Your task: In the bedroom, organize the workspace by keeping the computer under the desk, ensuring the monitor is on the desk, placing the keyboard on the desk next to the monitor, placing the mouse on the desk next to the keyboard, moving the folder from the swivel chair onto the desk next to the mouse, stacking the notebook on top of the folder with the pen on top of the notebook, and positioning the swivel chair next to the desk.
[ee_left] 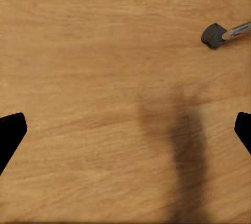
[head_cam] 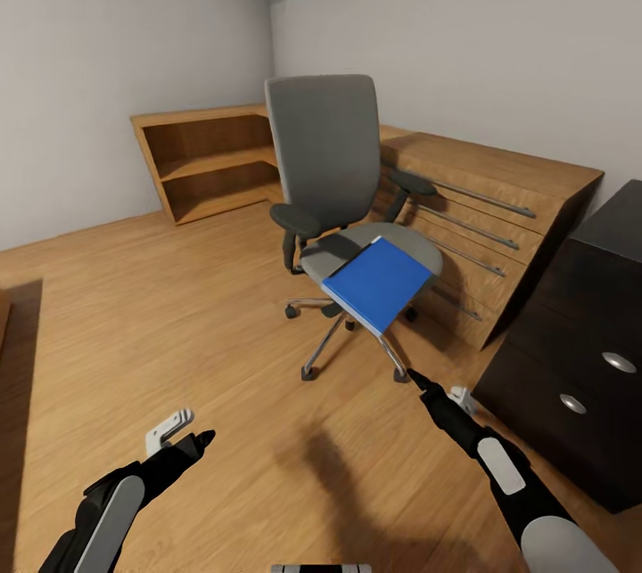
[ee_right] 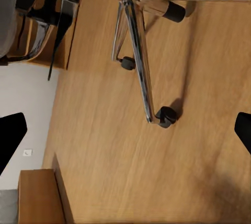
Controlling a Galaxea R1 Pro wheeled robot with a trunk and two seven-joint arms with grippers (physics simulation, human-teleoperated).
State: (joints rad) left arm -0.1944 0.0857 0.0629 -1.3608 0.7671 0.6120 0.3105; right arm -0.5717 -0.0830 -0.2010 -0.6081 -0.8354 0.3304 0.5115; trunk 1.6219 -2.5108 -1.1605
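Room: attic bedroom, sloped pale ceiling, light wood plank floor [head_cam: 178,323].
Swivel chair [head_cam: 325,154]: grey, upright on its star base, ahead of both tools, between them in line.
Folder [head_cam: 376,282]: bright blue, flat on the chair seat, overhanging the front edge, beyond the right tool.
Bench [head_cam: 580,350]: dark drawer unit with silver knobs, just beside the right tool's outer side.
Left tool [ee_left: 125,130]: fingers wide apart, holding nothing, over bare floor.
Right tool [ee_right: 125,130]: fingers spread, holding nothing, above floor near a chair castor [ee_right: 166,116].
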